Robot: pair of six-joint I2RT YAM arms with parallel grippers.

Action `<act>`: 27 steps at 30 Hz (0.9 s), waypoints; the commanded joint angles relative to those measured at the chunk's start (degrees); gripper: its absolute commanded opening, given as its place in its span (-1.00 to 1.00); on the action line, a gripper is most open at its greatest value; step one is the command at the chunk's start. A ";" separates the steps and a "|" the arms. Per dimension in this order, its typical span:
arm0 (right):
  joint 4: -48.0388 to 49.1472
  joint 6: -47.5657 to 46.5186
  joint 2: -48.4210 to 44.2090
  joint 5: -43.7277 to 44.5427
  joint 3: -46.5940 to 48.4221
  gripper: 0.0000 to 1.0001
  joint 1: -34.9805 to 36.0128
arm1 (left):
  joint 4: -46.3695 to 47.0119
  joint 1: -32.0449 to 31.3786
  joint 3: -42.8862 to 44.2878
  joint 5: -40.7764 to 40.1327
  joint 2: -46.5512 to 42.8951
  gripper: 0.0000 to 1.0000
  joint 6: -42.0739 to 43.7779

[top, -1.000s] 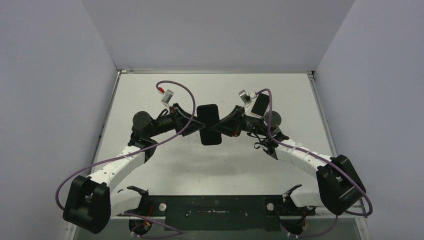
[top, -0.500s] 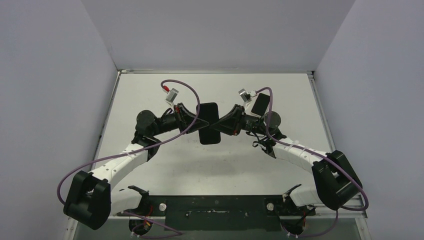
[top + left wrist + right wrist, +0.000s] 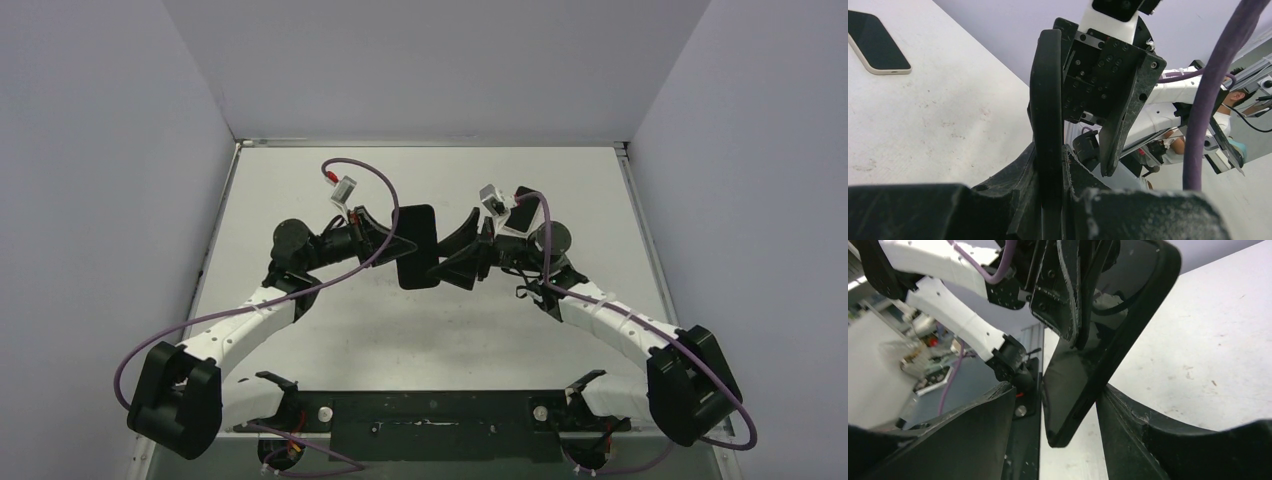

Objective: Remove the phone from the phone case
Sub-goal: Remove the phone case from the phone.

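The black phone case [image 3: 416, 245] hangs in the air above the middle of the table [image 3: 300, 190], its long side running from the far edge toward the near edge and its broad face roughly upright. The left gripper [image 3: 398, 245] is clamped tight on the case's left side; in the left wrist view the case shows edge-on, wedged between the two black fingers. The right gripper [image 3: 450, 258] faces it from the other side with its jaws parted, and the near end of the case sits in the gap between them. Whether either finger touches the case cannot be told. A phone [image 3: 878, 42] with a pale rim lies flat on the table, screen up, right of centre toward the far edge and behind the right wrist, apart from the case. Both arms rise from their bases at the near edge, bow outward toward the table's left and right edges, then bend in so that their forearms point at each other over the middle.
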 commanded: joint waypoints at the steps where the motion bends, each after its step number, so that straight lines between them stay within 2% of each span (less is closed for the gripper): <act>1: -9.32 -14.72 -3.73 -5.54 1.24 0.18 -0.51 | 2.35 0.53 3.58 -0.17 -1.62 -1.00 -1.65; 8: -21.81 -25.47 -6.30 -7.75 3.48 0.09 -0.51 | 2.36 0.59 4.46 1.89 -2.56 -1.00 -2.87; 12: -25.29 -28.50 -6.96 -8.60 4.24 -0.01 -0.46 | 1.57 0.59 4.98 2.40 -2.53 -1.00 -3.22; 24: -23.46 -27.35 -4.77 -10.37 6.37 -0.28 -0.43 | 3.09 -0.20 5.18 3.44 -1.94 -1.00 -4.96; 27: -22.55 -26.86 -4.22 -10.95 6.42 -0.40 -0.16 | 3.19 -0.21 5.34 3.62 -1.97 -1.00 -5.14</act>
